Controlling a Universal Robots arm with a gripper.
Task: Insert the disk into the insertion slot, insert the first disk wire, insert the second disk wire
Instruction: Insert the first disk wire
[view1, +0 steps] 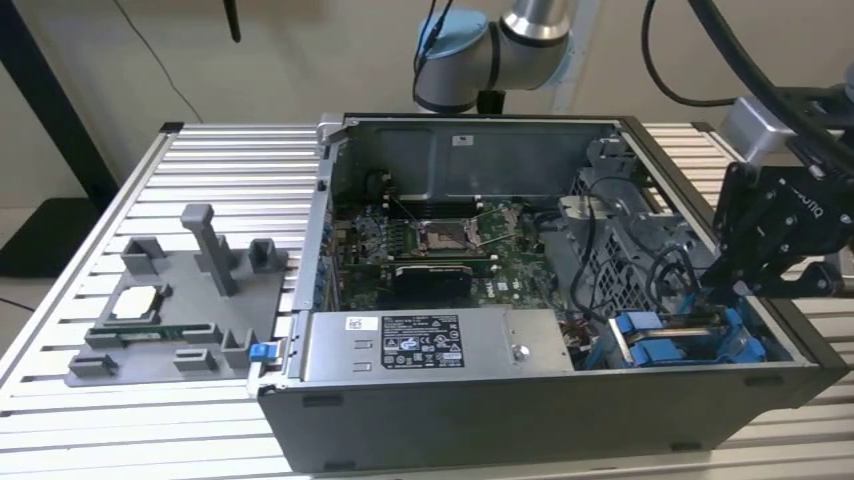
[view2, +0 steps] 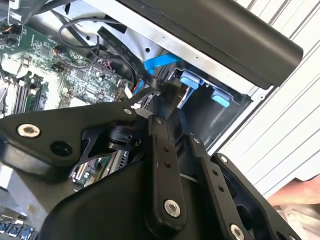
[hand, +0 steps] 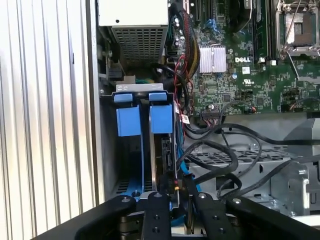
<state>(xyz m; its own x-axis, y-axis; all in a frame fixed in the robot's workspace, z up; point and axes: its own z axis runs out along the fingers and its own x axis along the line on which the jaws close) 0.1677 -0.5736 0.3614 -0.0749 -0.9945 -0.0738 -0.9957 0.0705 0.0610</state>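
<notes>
Already the disk (hand: 161, 119) sits in the slot (hand: 107, 131), with its blue carrier tabs level at the bay mouth. In the exterior view it is in the case (view1: 534, 420) corner on that view's right, on the slatted counter (view1: 200, 160).

The claw (hand: 173, 194) hangs just behind the disk's rear edge. Its jaws are drawn together on what looks like a small black plug (view2: 154, 85) on a wire, so the step in hand seems to be a wire insertion.

To do it well, I judge the plug should stay square to the disk's socket with its keyed side matched. It should travel straight along the socket's axis under light pressure, without rocking. The blue wire (view2: 162, 61) and the loose black cables (hand: 225, 150) lie close by. They could snag the claw or pull the plug askew, so keeping them slack and out of the path matters.
</notes>
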